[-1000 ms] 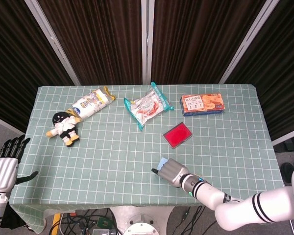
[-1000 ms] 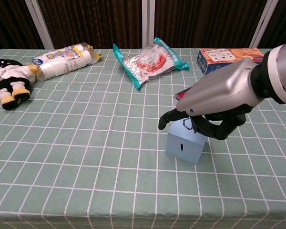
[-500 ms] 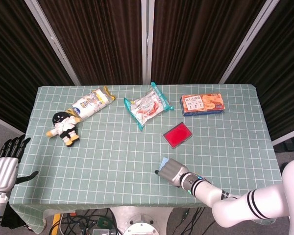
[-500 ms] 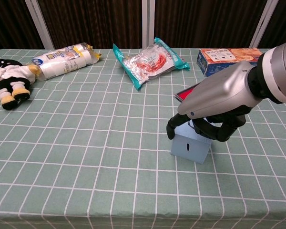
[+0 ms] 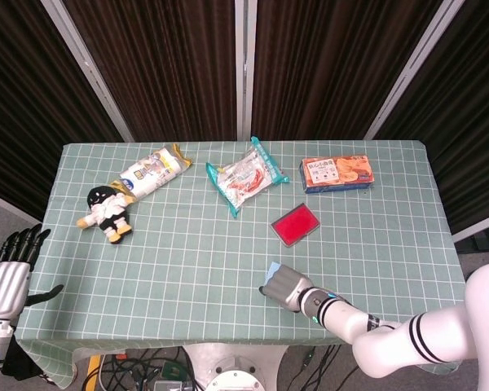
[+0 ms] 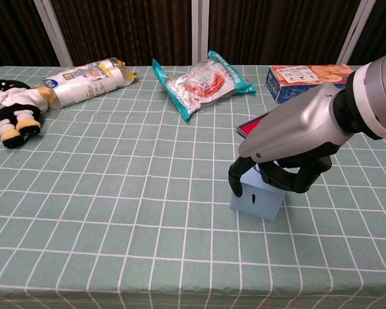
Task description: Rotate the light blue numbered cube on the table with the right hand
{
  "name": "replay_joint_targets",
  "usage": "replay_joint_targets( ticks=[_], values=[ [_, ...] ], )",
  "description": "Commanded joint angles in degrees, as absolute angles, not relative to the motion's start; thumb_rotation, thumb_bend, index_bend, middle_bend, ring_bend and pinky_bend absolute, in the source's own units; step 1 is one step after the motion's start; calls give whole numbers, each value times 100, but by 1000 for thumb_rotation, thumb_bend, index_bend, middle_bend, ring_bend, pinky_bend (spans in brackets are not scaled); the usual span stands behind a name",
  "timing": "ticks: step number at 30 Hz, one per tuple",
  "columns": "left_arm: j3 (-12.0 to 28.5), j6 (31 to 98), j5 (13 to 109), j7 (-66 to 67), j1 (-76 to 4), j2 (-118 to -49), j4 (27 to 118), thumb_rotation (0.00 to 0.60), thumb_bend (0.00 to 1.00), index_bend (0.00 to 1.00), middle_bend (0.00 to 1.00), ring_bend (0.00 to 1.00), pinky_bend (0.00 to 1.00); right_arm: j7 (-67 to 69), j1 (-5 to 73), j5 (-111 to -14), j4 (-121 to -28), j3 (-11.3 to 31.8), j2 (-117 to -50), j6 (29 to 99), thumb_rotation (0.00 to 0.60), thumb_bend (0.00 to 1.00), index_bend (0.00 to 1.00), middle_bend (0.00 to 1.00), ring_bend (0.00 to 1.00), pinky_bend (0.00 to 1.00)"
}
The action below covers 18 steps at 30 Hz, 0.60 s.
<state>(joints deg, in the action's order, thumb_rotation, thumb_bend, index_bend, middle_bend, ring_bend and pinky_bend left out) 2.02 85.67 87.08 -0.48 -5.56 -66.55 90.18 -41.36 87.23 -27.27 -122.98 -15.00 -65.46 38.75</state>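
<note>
The light blue numbered cube (image 6: 257,201) stands on the table near the front edge; a dark numeral shows on its near face. In the head view only a corner of the cube (image 5: 272,268) peeks out from under my right hand. My right hand (image 6: 289,145) (image 5: 286,287) lies over the cube's top, its dark fingers curled down on the left face and its thumb on the right side, gripping it. My left hand (image 5: 6,277) hangs off the table's left front corner with its fingers spread and nothing in it.
A red flat case (image 5: 295,224) lies just behind the cube. Further back are an orange snack box (image 5: 336,173), a teal-edged snack bag (image 5: 245,176), a white-and-yellow packet (image 5: 151,171) and a small doll (image 5: 106,212). The checked tablecloth (image 5: 187,261) covers the table.
My right hand has closed down on the cube: the fingers curled from pointing left to pressing the cube's left face. The cube has shifted slightly right and turned a little. The left hand has not moved.
</note>
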Motion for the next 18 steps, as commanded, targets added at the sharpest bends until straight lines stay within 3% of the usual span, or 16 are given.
replay_joint_targets(
  ticks=[1,10,18],
  values=[
    [201,8564,8705,-49,-555,-6657,9013,600,2,54,0,0,0,-4143,8797,-2649,-12284,-1561,-6568,3976,600,1000,238,1000,900,822],
    [198,8558,8699,-33,-553,-6655,9018,600,2,54,0,0,0,-4088,9026,-2283,-12074,-1638,-6776,4097,600,1000,236,1000,900,822],
    [194,8555,8676,-68,-537,-6645,8997,600,2,54,0,0,0,-3893,9172,-2014,-11763,-1580,-6921,3985,600,1000,143,1000,900,822]
  ],
)
